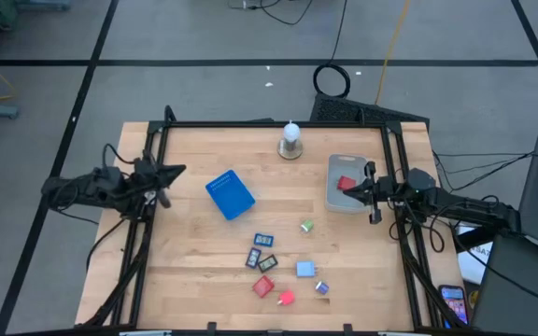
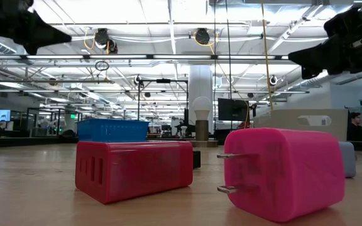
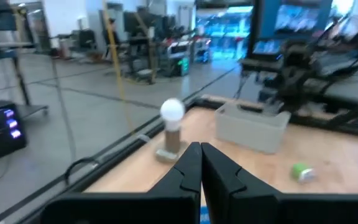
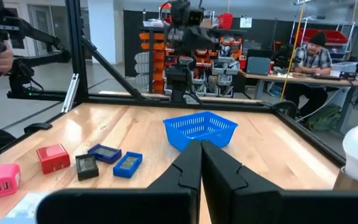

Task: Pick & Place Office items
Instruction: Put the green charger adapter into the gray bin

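The office items lie scattered on the near middle of the table: a green piece, dark blue pieces, a light blue block, a red block, a pink plug block and a purple piece. One more red piece rests inside the grey bin. My left gripper hovers shut above the table's left side, touching nothing. My right gripper is shut and hangs over the grey bin. In the low view the red block and the pink block sit flat on the wood.
A blue mesh basket stands left of centre, and a white bulb on a round base at the far edge. A black frame borders the table. Bare wood lies between basket and bin. A seated person shows beyond the table.
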### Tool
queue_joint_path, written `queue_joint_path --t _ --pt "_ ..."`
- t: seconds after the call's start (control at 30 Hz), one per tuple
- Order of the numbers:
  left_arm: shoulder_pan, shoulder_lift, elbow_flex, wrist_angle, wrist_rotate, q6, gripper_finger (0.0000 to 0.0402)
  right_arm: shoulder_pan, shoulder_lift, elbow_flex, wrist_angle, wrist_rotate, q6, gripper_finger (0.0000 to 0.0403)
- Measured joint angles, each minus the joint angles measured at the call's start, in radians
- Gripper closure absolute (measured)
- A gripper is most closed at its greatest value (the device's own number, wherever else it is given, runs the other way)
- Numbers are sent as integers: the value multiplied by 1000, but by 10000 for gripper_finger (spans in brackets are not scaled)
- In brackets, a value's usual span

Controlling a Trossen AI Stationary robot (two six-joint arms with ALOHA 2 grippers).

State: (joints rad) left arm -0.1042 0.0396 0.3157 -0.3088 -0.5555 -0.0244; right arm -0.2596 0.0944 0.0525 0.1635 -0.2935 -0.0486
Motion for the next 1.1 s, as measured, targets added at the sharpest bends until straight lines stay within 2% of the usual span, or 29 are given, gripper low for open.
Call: queue_joint_path --t 0.17,0.33,0.5,0.63,0.77,0.93,1.1 --pt "109 58 -45 108 72 15 400 0 0 0 12 -4 -1 399" --pt "231 68 -50 124 141 -5 400 0 0 0 11 -30 -1 399" --pt "312 20 -50 124 306 -7 400 0 0 0 11 -52 -14 399" --pt "330 11 -50 116 414 0 401 0 0 0 11 -52 -26 399" --pt "330 12 -50 89 444 8 398 0 0 0 11 -51 -36 399" --pt "330 12 -50 55 446 -16 383 0 18 0 11 -51 -19 399" --pt "330 12 -50 57 446 -38 386 0 53 0 47 -46 -13 399"
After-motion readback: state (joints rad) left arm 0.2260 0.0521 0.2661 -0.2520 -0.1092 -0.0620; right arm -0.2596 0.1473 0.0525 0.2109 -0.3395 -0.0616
